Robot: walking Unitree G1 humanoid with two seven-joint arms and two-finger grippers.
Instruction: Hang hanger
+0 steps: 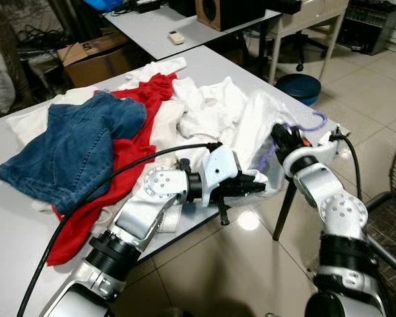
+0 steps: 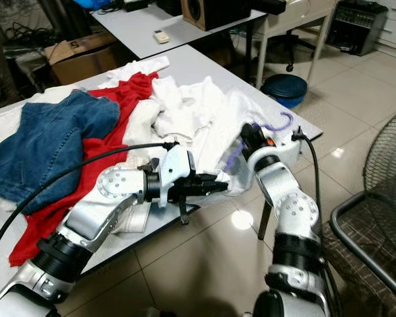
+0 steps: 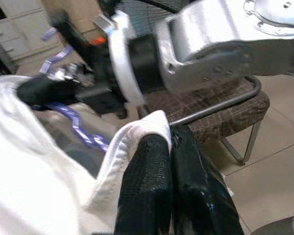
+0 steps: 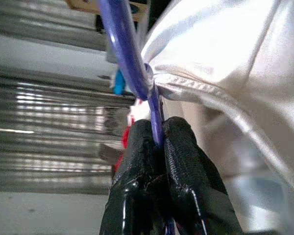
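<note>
A purple hanger (image 1: 315,123) lies at the table's right edge, partly inside a white garment (image 1: 251,125). My right gripper (image 4: 157,134) is shut on the hanger's thin purple bar (image 4: 130,54), and it sits beside the garment (image 4: 225,54) at the table corner (image 1: 282,140). My left gripper (image 3: 170,144) is shut on the hemmed edge of the white garment (image 3: 132,142), at the front edge of the table (image 1: 254,185). The two grippers are close together, with the cloth stretched between them.
A blue denim piece (image 1: 72,148) and a red garment (image 1: 129,155) lie heaped on the grey table (image 1: 13,231). A blue basin (image 1: 302,86) is on the tiled floor to the right. A metal chair frame (image 2: 356,211) stands at my right. A second table (image 1: 158,26) stands behind.
</note>
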